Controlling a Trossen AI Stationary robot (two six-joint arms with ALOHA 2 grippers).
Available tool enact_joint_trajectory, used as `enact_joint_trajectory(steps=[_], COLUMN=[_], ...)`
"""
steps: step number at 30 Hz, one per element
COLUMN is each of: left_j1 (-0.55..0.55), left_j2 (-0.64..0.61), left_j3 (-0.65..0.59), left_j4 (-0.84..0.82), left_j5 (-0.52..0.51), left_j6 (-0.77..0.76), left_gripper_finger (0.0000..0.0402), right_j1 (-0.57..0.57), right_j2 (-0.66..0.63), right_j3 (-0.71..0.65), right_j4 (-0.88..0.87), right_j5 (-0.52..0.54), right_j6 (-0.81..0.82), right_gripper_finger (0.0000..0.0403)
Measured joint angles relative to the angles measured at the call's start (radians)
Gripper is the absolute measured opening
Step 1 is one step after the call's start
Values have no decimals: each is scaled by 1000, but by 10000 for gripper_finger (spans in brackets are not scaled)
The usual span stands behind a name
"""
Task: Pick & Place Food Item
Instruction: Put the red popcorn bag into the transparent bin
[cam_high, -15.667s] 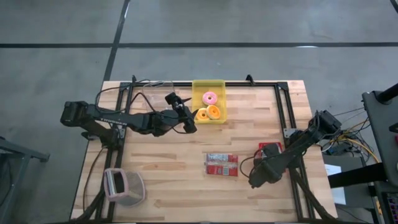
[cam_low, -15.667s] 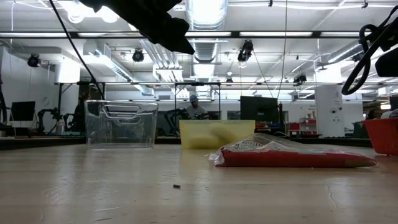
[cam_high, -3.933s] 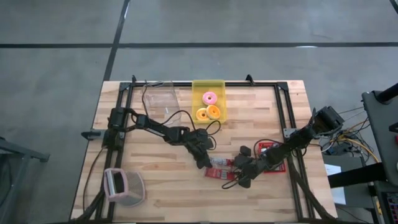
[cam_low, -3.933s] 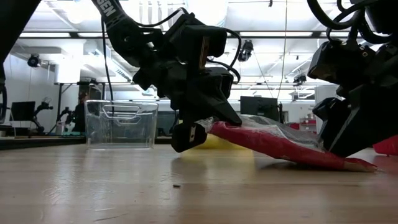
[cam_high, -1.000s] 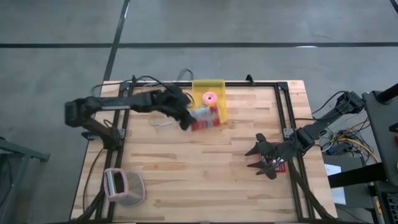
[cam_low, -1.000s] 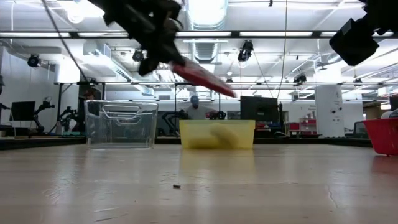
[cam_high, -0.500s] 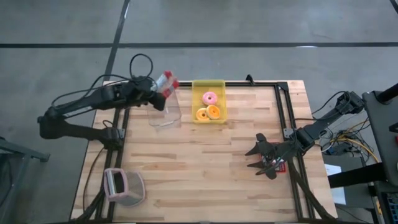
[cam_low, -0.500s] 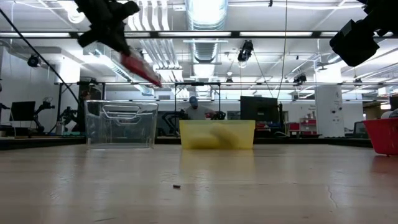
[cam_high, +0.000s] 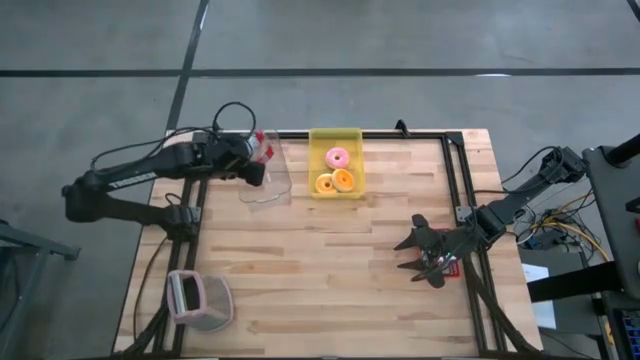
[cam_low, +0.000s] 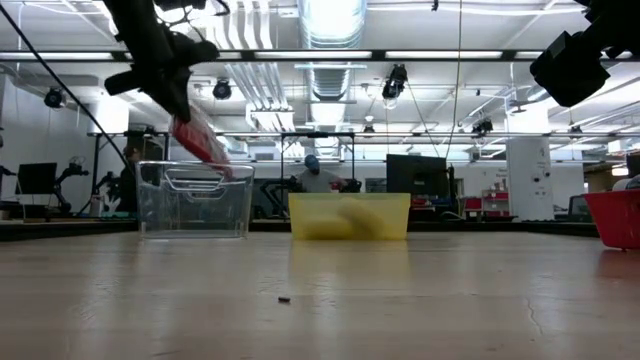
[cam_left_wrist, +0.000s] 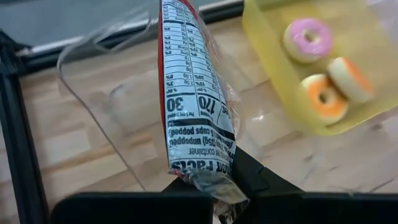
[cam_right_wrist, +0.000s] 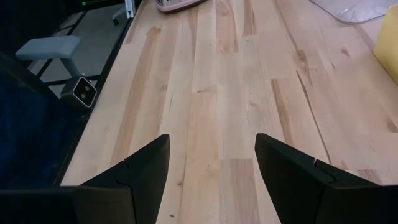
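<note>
A red and white snack packet (cam_left_wrist: 196, 106) is in my left gripper (cam_high: 256, 158), which is shut on it above the clear bin (cam_high: 266, 178) at the table's far left. In the low view the packet (cam_low: 200, 140) slants down, its free end near the clear bin's rim (cam_low: 195, 168). Right of the clear bin stands a yellow bin (cam_high: 336, 165) holding three donuts (cam_left_wrist: 308, 38). My right gripper (cam_high: 415, 250) waits open at the near right, partly above a red tray. My left gripper pinches the packet's crimped end seam (cam_left_wrist: 208, 182) between its two fingers. The fingers come slanting down from the table's left. The packet sticks out ahead of the fingers, tilted downward over the clear bin (cam_left_wrist: 112, 93), lifted clear of the table.
A pinkish container (cam_high: 200, 300) sits at the near left corner. A red tray (cam_low: 615, 220) stands at the right, by my right arm. Black frame rails (cam_high: 460, 180) run along the table's sides. Bare wood lies in the middle.
My left gripper has carried the packet from the middle of the table toward the table's left and far edge, to above the clear bin. It has tipped downward, so the packet now slants down with its free end at the bin's rim. My right arm has moved and risen.
</note>
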Motion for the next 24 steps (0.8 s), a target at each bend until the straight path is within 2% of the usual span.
enact_joint_trajectory(steps=[4,11,18,24], left_j1=[1,1,2,9], left_j2=[31,99,183,264], left_j3=[-35,-102,-117,-144], left_j4=[8,125,134,173], left_j5=[0,-8,-115,-117], left_j6=[-19,13,8,11], left_gripper_finger=[16,16,17,17], right_j1=[0,0,0,0], right_j2=[0,0,0,0], right_j3=[0,-5,-9,-10], right_j4=[0,0,0,1], right_j5=[0,0,1,1], right_j6=[0,0,2,4], right_gripper_finger=[233,233,233,233])
